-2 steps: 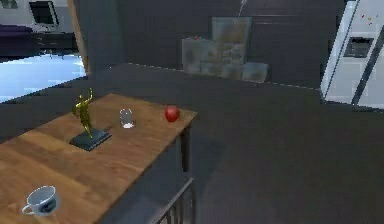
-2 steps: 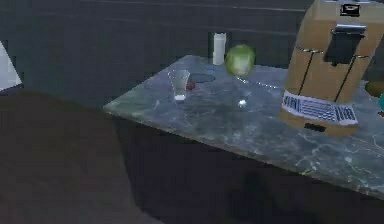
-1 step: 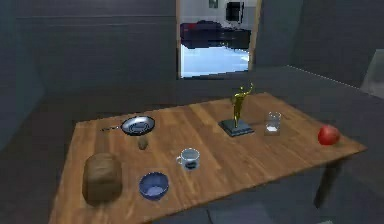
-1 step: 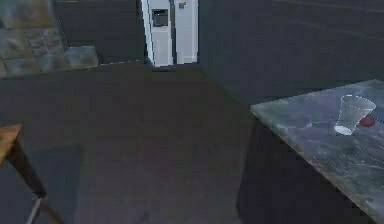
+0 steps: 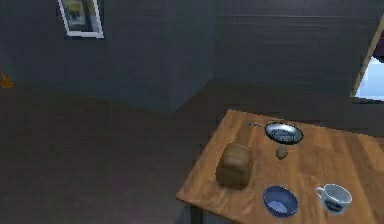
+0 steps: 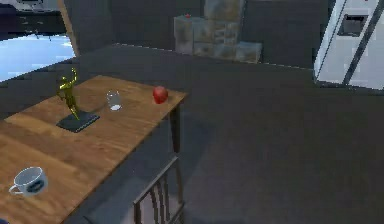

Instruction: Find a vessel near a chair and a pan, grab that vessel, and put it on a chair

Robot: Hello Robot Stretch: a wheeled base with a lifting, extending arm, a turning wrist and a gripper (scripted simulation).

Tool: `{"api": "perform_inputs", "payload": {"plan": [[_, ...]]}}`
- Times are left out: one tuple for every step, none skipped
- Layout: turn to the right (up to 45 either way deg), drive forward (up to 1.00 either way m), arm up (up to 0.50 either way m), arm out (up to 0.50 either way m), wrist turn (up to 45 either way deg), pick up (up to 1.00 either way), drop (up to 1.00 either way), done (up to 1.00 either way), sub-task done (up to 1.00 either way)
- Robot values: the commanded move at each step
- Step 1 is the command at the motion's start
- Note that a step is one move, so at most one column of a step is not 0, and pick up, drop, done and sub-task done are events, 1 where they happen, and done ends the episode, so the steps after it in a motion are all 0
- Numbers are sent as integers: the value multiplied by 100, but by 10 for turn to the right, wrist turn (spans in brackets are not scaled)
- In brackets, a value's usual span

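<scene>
A wooden table (image 5: 330,160) stands at the forward view's lower right. On it lie a dark round pan (image 5: 283,131), a brown loaf (image 5: 236,165), a blue bowl (image 5: 280,201) and a white cup (image 5: 335,197). A small brownish lump (image 5: 283,154) sits just below the pan. In the arm side view the same kind of white cup (image 6: 28,181) rests near the table's (image 6: 60,150) lower left part. A clear glass (image 6: 113,100) stands farther along it. A wooden chair's back (image 6: 160,200) shows at the table's near edge.
A gold statuette (image 6: 72,95) on a dark base and a red apple (image 6: 159,94) also stand on the table. A white fridge (image 6: 350,40) is at the upper right, a stone-faced block (image 6: 215,35) against the far wall. A framed picture (image 5: 82,17) hangs on the wall. Dark open floor lies around.
</scene>
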Motion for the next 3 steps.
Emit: {"api": "perform_inputs", "payload": {"plan": [[-420, 0, 0, 0, 0, 0, 0, 0, 0], [450, 0, 0, 0, 0, 0, 0, 0, 0], [450, 0, 0, 0, 0, 0, 0, 0, 0]]}}
